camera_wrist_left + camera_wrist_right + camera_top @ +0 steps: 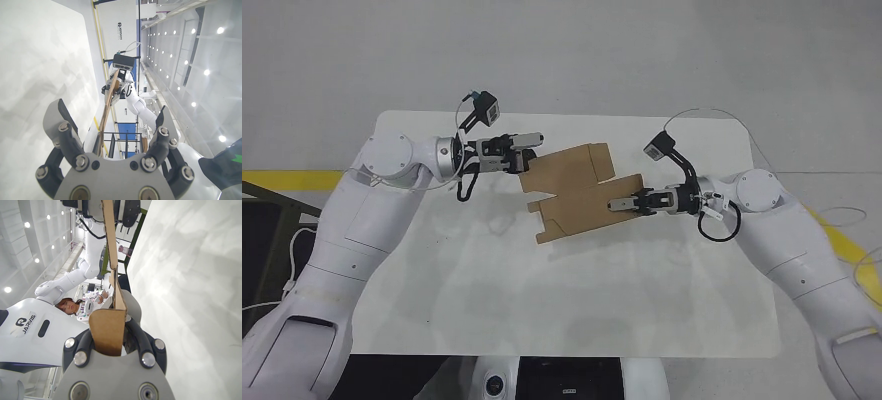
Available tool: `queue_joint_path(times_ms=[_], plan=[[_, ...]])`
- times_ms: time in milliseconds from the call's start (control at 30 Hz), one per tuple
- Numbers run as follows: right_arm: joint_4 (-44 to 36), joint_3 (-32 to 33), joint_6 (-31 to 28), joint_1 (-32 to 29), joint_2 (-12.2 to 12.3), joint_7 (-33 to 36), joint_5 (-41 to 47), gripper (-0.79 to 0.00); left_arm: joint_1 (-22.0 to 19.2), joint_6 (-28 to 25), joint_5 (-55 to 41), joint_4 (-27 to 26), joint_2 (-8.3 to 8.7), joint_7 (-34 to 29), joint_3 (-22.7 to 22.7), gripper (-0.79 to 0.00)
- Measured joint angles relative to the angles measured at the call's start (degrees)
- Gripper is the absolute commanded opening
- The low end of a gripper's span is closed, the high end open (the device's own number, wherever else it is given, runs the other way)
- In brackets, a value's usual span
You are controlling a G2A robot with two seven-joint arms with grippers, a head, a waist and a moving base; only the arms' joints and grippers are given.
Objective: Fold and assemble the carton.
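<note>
My right claw (617,204) was clamped tight on a flap at the right edge of the flat brown carton (577,195). The carton lay over the middle of the white table (442,290), well in from every table edge. My left claw (530,148) stood wide open at the carton's far left corner. The cardboard ran edge-on between my fingers (62,113), touching neither, with more room on one side than the other.
</note>
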Motion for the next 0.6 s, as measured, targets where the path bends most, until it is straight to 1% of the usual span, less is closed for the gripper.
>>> queue_joint_path(times_ms=[400,600], plan=[[3.21,0.32,0.08,0.41,-1.54,-2.8,-1.54,-0.785,1.41,1.51,-1.82,-2.67,0.18,-2.39,-2.06,0.0],[4.18,-0.2,0.45,0.76,-2.38,-2.73,-3.04,-0.785,1.63,1.89,-2.33,-4.01,0.21,-2.16,-3.15,0.0]])
